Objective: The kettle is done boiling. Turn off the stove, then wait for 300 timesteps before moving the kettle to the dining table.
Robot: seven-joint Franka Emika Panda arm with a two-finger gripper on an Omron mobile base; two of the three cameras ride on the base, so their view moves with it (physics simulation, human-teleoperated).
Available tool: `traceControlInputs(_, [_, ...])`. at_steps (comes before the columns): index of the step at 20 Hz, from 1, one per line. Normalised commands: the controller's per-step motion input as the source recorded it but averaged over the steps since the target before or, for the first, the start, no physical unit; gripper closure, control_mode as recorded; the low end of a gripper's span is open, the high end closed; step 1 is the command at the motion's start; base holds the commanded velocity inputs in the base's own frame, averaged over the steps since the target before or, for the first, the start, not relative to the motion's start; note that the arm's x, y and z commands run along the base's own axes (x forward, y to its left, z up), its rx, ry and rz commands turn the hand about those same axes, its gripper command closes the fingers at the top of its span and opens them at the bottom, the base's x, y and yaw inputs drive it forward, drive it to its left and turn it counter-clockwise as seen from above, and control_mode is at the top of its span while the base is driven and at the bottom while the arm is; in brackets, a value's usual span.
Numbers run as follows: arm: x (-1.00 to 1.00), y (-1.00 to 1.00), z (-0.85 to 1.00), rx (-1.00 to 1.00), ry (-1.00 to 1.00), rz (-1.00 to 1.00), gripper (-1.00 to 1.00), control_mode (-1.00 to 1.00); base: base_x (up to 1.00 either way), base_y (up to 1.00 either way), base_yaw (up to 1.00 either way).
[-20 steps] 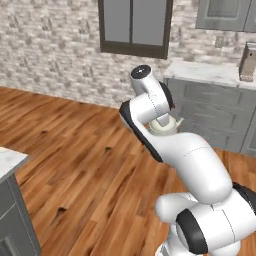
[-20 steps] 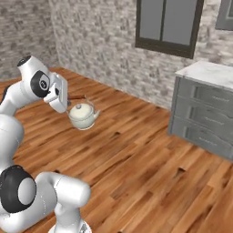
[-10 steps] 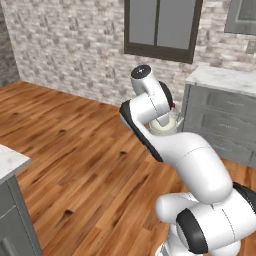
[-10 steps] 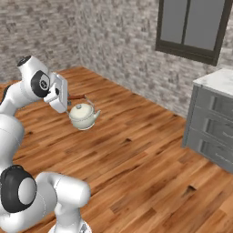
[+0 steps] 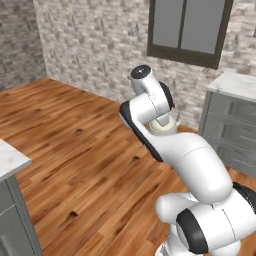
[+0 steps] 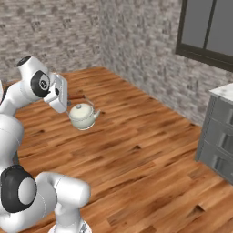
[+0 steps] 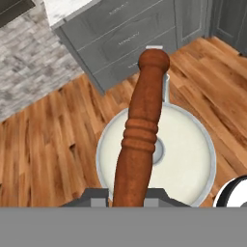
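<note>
A: Pincer (image 6: pixel 69 105) clenched on kettle (image 6: pixel 83 116) by its turned wood handle (image 7: pixel 141 135), held in air.
B: Room? 
A: Open plank floor (image 6: pixel 145 150) below; grey drawer cabinet (image 6: pixel 217 136) well apart; stone wall (image 5: pixel 95 50) behind.

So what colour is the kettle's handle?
Reddish-brown handle, clearest in the hand view.

The right base view shows most of the kettle (image 5: pixel 164 127); its handle (image 7: pixel 141 140) sits between the end effector's fingertips.
</note>
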Motion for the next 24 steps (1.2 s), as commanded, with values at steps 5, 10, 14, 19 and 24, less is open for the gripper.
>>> traceControlInputs(5, [0.00,0.00,0.00,0.00,0.00,0.00,1.00,1.00,0.51,-0.38,0.23])
traceControlInputs(10, [0.00,0.00,0.00,0.00,0.00,0.00,1.00,1.00,0.52,-0.49,0.22])
traceControlInputs(14, [0.00,0.00,0.00,0.00,0.00,0.00,1.00,1.00,0.63,-0.44,0.22])
traceControlInputs(19, [0.00,0.00,0.00,0.00,0.00,0.00,1.00,1.00,0.72,-0.38,0.25])
traceControlInputs(24, [0.00,0.00,0.00,0.00,0.00,0.00,1.00,1.00,0.79,-0.37,0.27])
